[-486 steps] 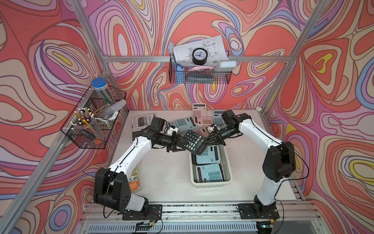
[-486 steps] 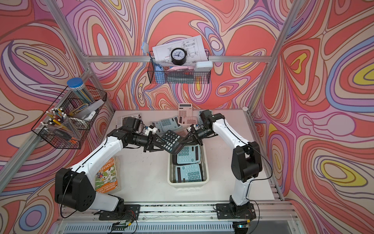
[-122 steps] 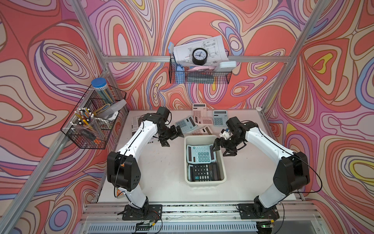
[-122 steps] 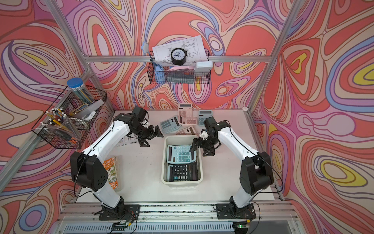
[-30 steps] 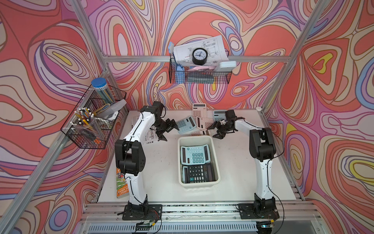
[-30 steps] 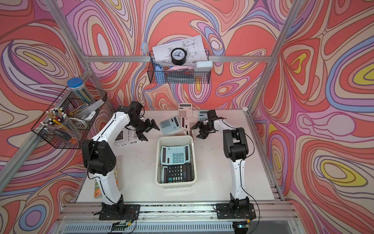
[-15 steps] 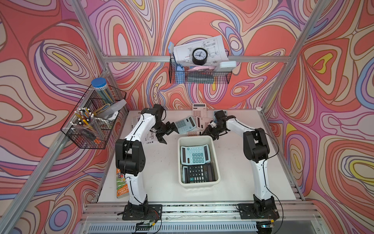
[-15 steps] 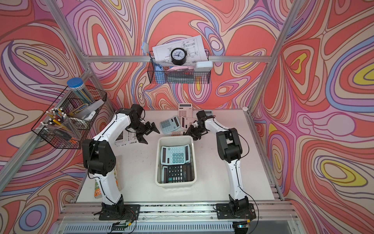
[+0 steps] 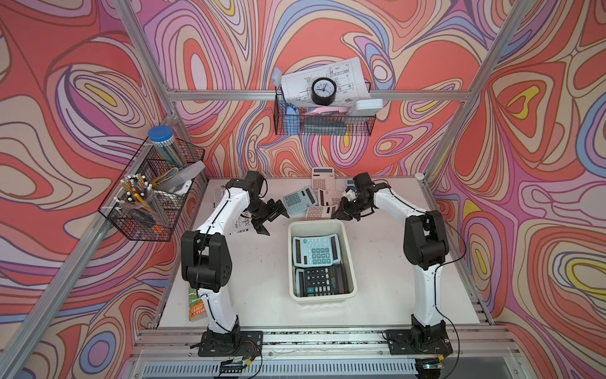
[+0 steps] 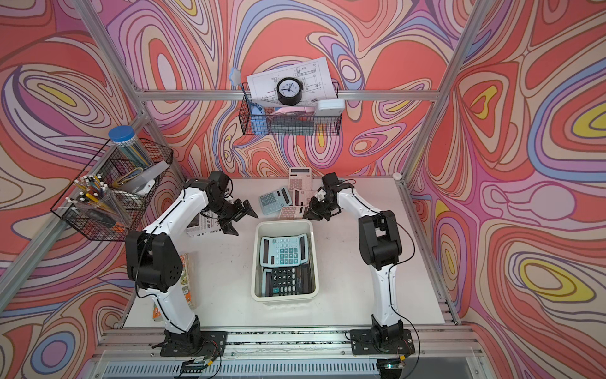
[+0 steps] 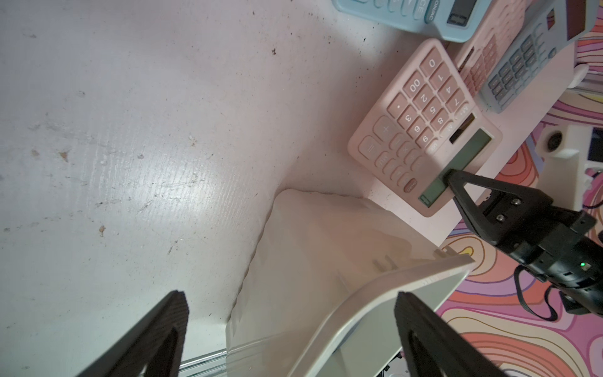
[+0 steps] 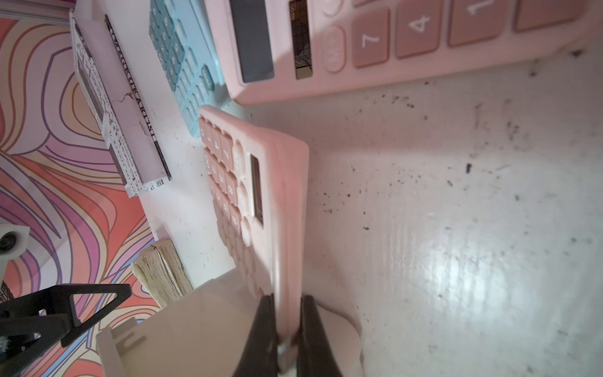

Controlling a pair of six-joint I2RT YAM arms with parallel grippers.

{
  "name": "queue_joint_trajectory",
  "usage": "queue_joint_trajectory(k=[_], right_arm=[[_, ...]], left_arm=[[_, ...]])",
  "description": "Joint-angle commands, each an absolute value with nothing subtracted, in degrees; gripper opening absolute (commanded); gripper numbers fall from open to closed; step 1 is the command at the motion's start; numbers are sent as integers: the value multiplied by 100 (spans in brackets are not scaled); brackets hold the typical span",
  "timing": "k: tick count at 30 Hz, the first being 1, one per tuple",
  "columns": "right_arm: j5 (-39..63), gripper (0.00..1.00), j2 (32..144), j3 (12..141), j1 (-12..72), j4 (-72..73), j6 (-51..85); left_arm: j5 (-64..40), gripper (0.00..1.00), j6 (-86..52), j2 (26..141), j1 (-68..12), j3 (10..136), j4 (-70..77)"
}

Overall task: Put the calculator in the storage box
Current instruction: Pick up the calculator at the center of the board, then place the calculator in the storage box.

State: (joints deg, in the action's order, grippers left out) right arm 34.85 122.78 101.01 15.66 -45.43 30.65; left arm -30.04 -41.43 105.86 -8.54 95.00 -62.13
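The storage box (image 9: 323, 298) (image 10: 284, 298) is a cream tub in mid-table, holding a light blue calculator (image 9: 315, 251) and a black one (image 9: 319, 280). Just past its far rim lies a small pink calculator (image 9: 320, 211) (image 10: 290, 211) (image 11: 421, 130). My right gripper (image 9: 341, 215) (image 10: 311, 215) (image 12: 287, 298) is shut on its display end, the pads pinching top and underside. My left gripper (image 9: 273, 222) (image 10: 242, 223) (image 11: 290, 297) stands open and empty at the box's far left corner (image 11: 310, 244).
More calculators lie at the back: a blue one (image 9: 300, 200), two pink ones (image 9: 323, 178) (image 9: 329, 197) and a grey-blue one (image 9: 349, 182). A printed booklet (image 9: 241, 223) lies under the left arm, an orange book (image 9: 196, 303) at the left edge. Wire baskets hang on the walls.
My right gripper has come down to the box's far rim and shut on the pink calculator. The left gripper has shifted slightly and stays open.
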Motion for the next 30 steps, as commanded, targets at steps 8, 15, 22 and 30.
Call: queue_joint_trajectory(k=[8,15,22,30], right_arm=[[2716,0,10961,9490,1403,-4306,3184],[2796,0,10580,9526,1293,-4165,3450],[4081,0,10683,9743,1292,-4216,3207],[5590,0,10714,9617,1293,-4267,2997]], left_arm=[[-3243,93,-4312,10200,-843,9518,-6133],[-3424,94,-4464,10251,-1031,9813,-5987],[-3716,94,-4210,10419,-1125,10191,-5943],[-4526,91,-4115,10436,-1125,9885,-5273]])
